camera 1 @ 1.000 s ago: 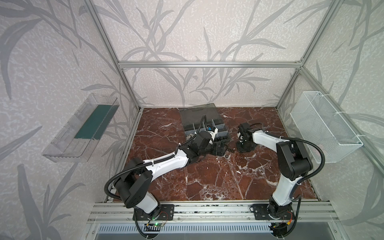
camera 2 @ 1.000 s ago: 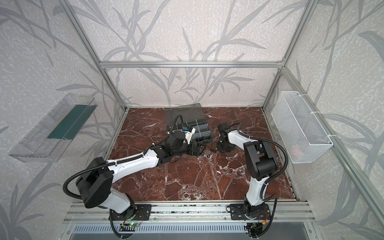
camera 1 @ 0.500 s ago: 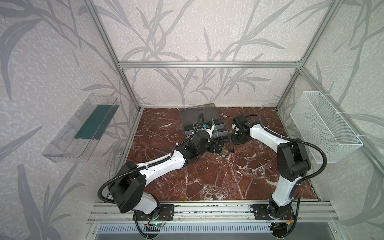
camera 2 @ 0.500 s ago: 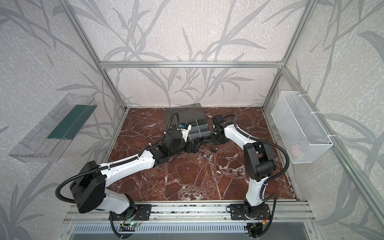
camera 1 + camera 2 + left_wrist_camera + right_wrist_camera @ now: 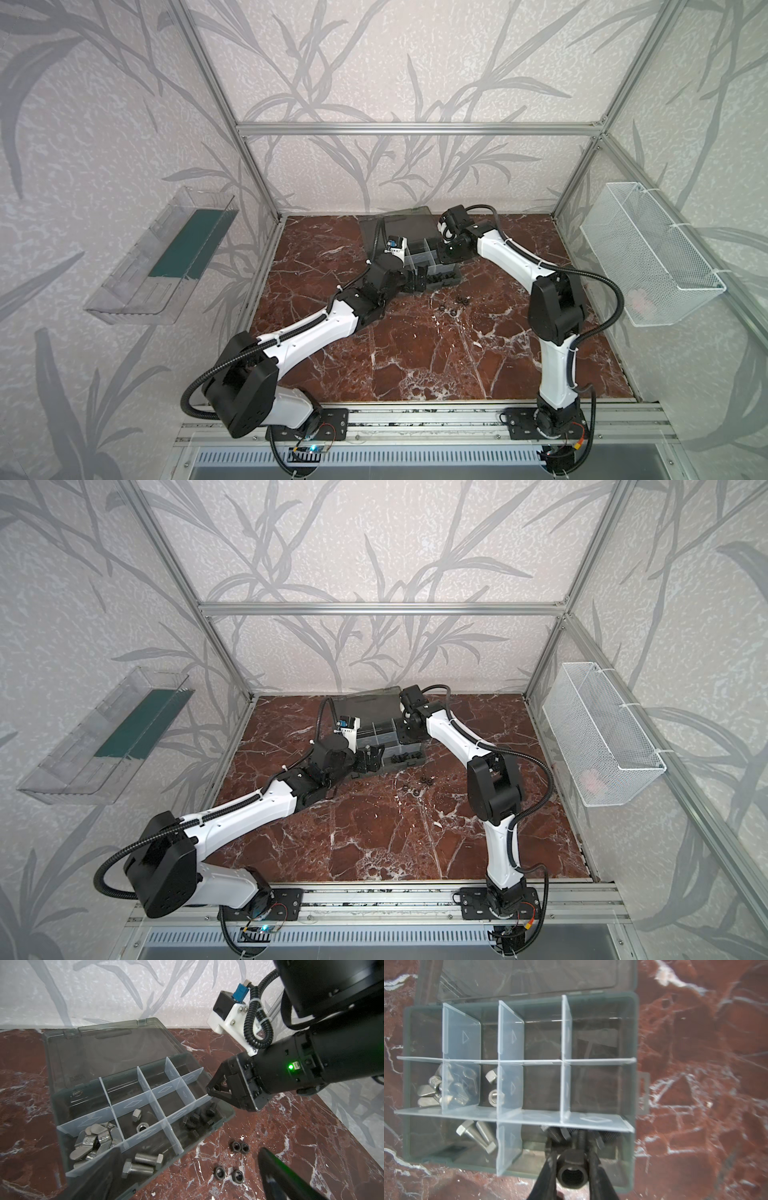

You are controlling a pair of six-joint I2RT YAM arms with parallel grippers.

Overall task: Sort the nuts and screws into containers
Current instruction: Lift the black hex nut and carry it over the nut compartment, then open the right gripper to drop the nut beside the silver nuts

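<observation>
Right gripper [image 5: 572,1154] clamps a black hex nut [image 5: 572,1171], matte, bore visible, above the black-screw compartment [image 5: 614,1151] of the organizer case [image 5: 632,1084]. Left gripper [image 5: 417,280] gapes empty at the case's seven o'clock corner.

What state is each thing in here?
Organizer lid: open.
Left pincer: open, empty.
Right pincer: shut on a black hex nut.
Loose black nuts: four on the table, unsorted.
Wing nuts: in a compartment.
Silver hex nuts: two, in the next compartment.
Silver bolts: two, in own compartment.
Black bolts: in own compartment.
</observation>
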